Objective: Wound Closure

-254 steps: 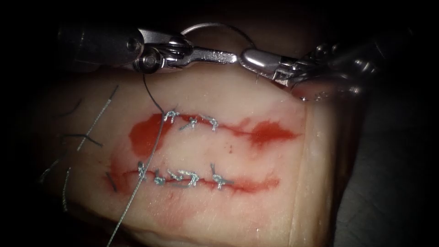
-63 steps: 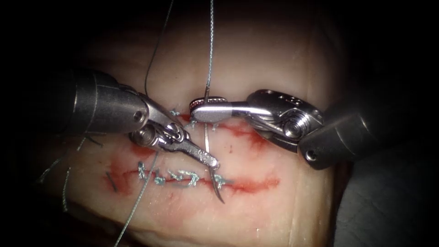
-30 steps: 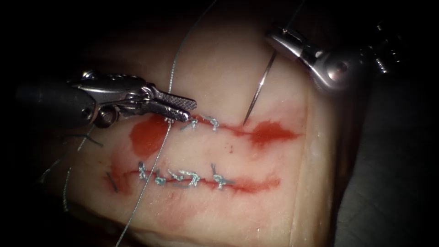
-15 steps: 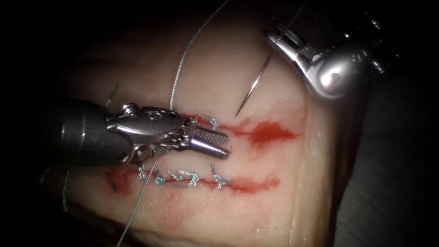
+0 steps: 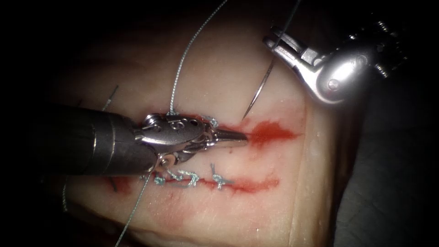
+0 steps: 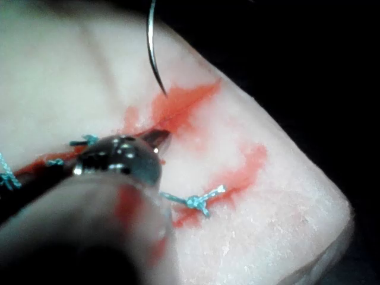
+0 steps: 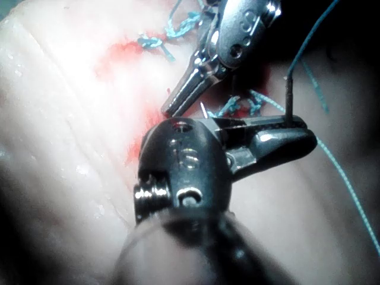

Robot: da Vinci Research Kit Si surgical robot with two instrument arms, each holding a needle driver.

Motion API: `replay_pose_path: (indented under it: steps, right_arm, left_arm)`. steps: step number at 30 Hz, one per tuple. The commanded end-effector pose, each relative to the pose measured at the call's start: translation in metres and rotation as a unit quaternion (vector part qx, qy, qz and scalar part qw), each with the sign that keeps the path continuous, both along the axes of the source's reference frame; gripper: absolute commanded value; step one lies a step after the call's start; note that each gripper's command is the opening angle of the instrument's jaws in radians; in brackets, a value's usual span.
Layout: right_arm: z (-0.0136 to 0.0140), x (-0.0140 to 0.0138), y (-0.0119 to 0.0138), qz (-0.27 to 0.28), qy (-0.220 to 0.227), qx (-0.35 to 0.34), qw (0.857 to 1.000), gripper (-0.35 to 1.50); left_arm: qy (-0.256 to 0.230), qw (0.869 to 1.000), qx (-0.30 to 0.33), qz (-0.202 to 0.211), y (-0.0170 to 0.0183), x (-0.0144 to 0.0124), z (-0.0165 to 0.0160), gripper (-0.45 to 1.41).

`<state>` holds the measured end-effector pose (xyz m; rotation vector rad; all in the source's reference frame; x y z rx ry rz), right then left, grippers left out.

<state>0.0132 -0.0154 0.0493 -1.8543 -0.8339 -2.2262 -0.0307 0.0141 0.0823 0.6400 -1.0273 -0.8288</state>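
My left tool (image 5: 241,136) lies low along the upper cut (image 5: 228,128), jaws shut with nothing seen between them. Its tip touches the tissue (image 5: 219,77) at the edge of the red fluid (image 5: 274,132), past the last stitch. In the left wrist view that tip (image 6: 159,138) sits just under the needle's point. My right tool (image 5: 275,42), at the upper right, is shut on the curved needle (image 5: 258,89) near its thread end. The needle hangs down-left, its point just above the tissue and not in it. Thread (image 5: 183,59) runs from the upper cut's stitches up out of view.
A lower cut (image 5: 247,184) carries several knotted stitches (image 5: 190,177). A second run of thread (image 5: 132,215) trails down-left off the tissue. Cut ends of thread (image 5: 111,95) lie at the left. The tissue's right edge (image 5: 315,183) drops to dark bench.
My left tool has moved right along the upper cut and its jaws have shut. The right tool has barely shifted, still holding the needle above the tissue.
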Motion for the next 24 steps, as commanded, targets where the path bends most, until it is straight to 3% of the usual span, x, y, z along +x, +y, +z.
replay_pose_path:
  steps: [1, 12, 20, 24]
  right_arm:
    - [0.0003, 0.0011, 0.0000, -0.013, -0.010, -0.017, 1.000, -0.35]
    - [-0.0001, 0.0023, -0.0005, -0.046, -0.039, -0.050, 0.997, -0.35]
    - [0.0004, 0.0040, -0.0013, -0.076, -0.086, -0.086, 0.990, -0.35]
    - [0.0009, 0.0048, -0.0017, -0.103, -0.128, -0.119, 0.979, -0.35]
  left_arm:
    - [0.002, 1.000, -0.001, 0.003, -0.0002, -0.0004, 0.0007, -0.45]
    - [0.010, 1.000, 0.003, 0.020, -0.0006, 0.0001, 0.0005, -0.45]
    - [0.010, 1.000, 0.003, 0.019, -0.0006, 0.0000, 0.0004, -0.45]
    - [0.010, 1.000, 0.004, 0.019, -0.0006, 0.0000, 0.0003, -0.45]
